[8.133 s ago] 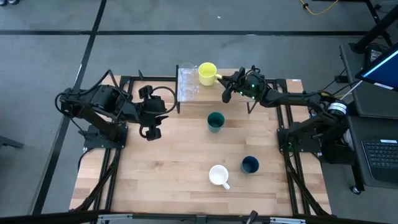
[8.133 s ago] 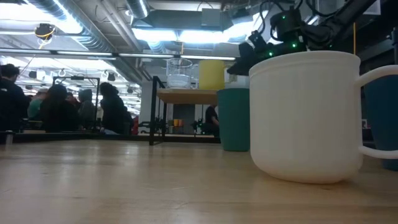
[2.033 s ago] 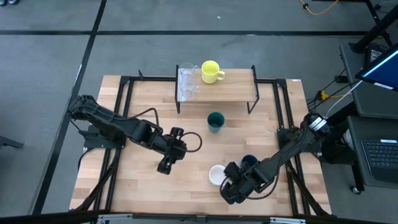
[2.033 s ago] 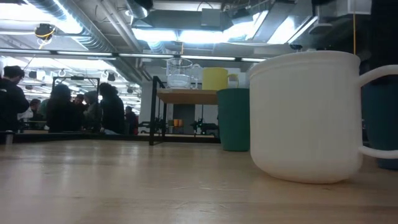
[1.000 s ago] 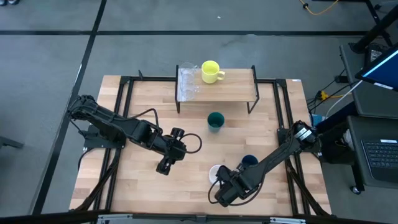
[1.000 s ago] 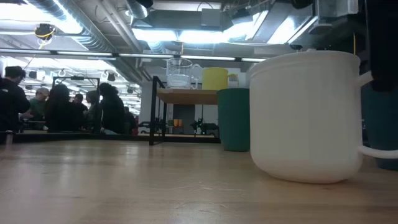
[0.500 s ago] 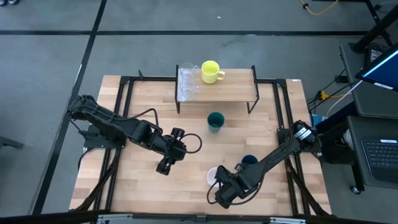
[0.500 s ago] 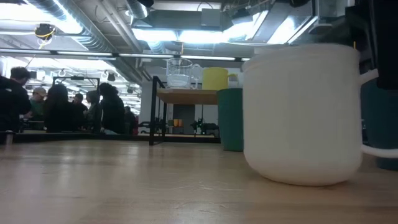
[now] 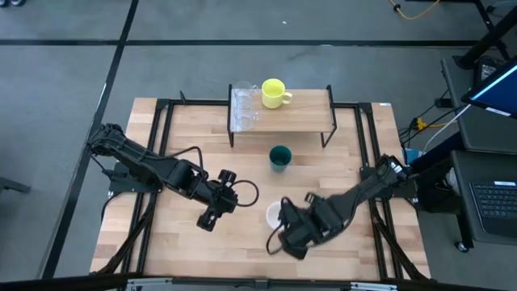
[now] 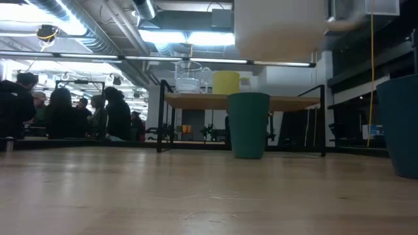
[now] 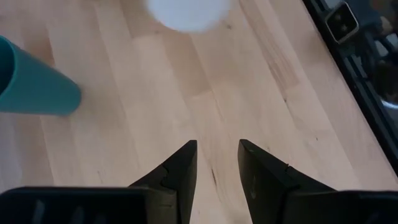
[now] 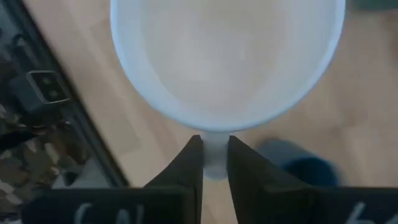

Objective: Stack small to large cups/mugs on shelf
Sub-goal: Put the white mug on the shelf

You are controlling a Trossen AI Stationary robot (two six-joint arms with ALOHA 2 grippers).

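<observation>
My right gripper is shut on the white mug, which hangs above the table's near middle; in the low view only the mug's lower part shows, high up. My left gripper is open and empty over the table, left of the mug. The teal-green cup stands on the table in front of the shelf. The yellow mug and the clear glasses stand on the shelf's left part. The dark blue cup stands on the table; in the high view my right arm hides it. My right gripper pinches the white mug's handle between its two fingers, close to the mug's wall. The fingers come from above, slanting from the table's near right. The mug is lifted clear of the table, upright, its mouth up.
Black frame rails run along the table's left and right sides. Bare wooden tabletop lies between the shelf and the grippers. People show in the room beyond the table.
My right gripper has taken the white mug by its handle, slid it a little toward the table's left edge, then lifted it clear of the table and carried it toward the far edge. My left gripper has moved lower and toward the table's near edge.
</observation>
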